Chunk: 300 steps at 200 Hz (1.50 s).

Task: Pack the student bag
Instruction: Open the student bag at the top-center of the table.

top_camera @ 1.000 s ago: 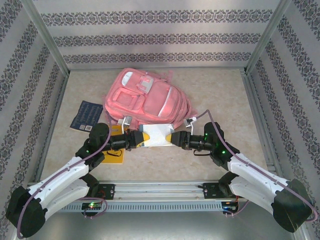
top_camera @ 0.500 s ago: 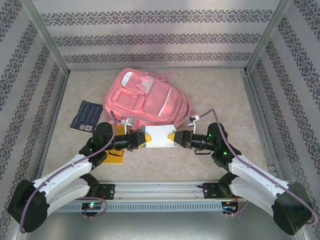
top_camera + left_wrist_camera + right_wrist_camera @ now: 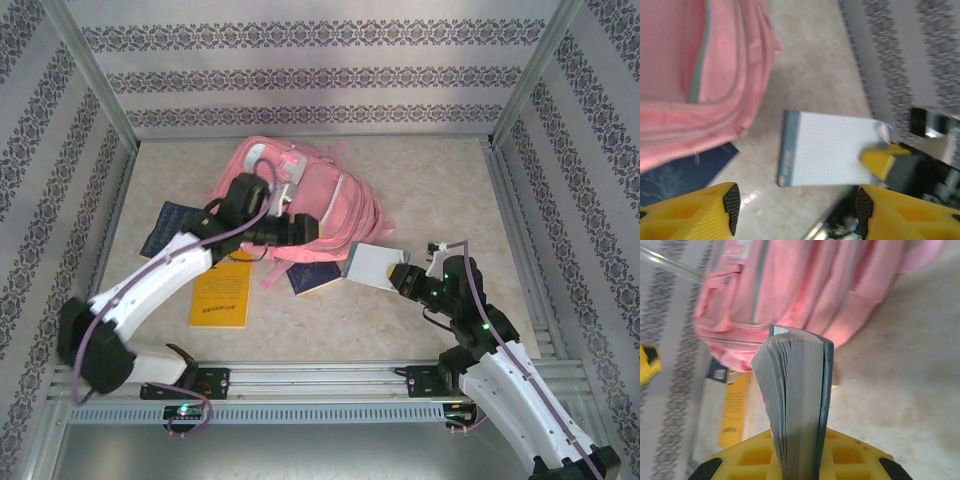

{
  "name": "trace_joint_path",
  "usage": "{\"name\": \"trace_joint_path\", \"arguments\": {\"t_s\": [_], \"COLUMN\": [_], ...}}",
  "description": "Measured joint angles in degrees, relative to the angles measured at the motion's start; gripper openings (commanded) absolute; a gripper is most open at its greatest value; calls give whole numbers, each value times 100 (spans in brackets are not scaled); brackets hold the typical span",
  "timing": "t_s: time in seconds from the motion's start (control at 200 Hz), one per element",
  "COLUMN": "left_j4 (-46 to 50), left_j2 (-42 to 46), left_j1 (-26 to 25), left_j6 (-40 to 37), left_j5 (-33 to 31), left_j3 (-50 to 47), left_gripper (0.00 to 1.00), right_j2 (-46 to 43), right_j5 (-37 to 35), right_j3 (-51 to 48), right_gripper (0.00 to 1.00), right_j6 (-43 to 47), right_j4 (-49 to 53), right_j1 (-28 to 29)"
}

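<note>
Pinching a white notepad point(image 3: 370, 263) with right jaws, right of centre; holding left jaws spread by the student bag point(image 3: 340, 195), upper centre.

student bag point(image 3: 330, 200) pink, pale grey trim; book point(image 3: 220, 295) yellow; booklet point(image 3: 160, 226) navy; notepad point(image 3: 368, 264) white, blue-grey spine

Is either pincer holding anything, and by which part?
Right pincer clamps the white notepad by the end opposite its blue binding; left pincer is open and empty.
</note>
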State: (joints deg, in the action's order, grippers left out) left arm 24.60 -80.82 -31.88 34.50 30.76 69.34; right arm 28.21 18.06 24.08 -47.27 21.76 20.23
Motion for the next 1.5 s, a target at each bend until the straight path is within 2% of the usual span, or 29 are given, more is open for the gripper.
{"name": "trace_joint_path", "arguments": {"t_s": [0.175,0.33,0.5,0.605,0.924,1.044,1.204,1.499], "left_j4": [765,1438,2031,2302,2452,2446,2468,3250], "left_j2": [-1853,-3287,-4465,-4981,-5355,-5396,-5552,-5702], "left_j1": [7,26,87,116,125,164,197,168], "left_j6": [-654,-1104,-1353,-1375,-1169,-999,-826,-855], "left_j5": [-479,-977,-1309,-1303,-929,-748,-647,-577], "left_j3": [1923,3709,5228,5779,5917,5960,6008,7176], "left_gripper": [58,57,55,53,37,28,0,0], "right_j2": [-94,-168,-273,-398,-420,-417,-461,-793], "right_j5": [-678,-909,-970,-970,-968,-968,-997,-1746], "right_j3": [181,203,201,197,-66,-92,-90,105], "right_gripper": [0,0,0,0,0,0,0,0], "right_j6": [450,640,688,702,715,715,717,634], "right_j4": [636,752,767,763,588,542,507,890], "right_j1": [0,-2,-24,-24,-57,-66,-101,-101]}}
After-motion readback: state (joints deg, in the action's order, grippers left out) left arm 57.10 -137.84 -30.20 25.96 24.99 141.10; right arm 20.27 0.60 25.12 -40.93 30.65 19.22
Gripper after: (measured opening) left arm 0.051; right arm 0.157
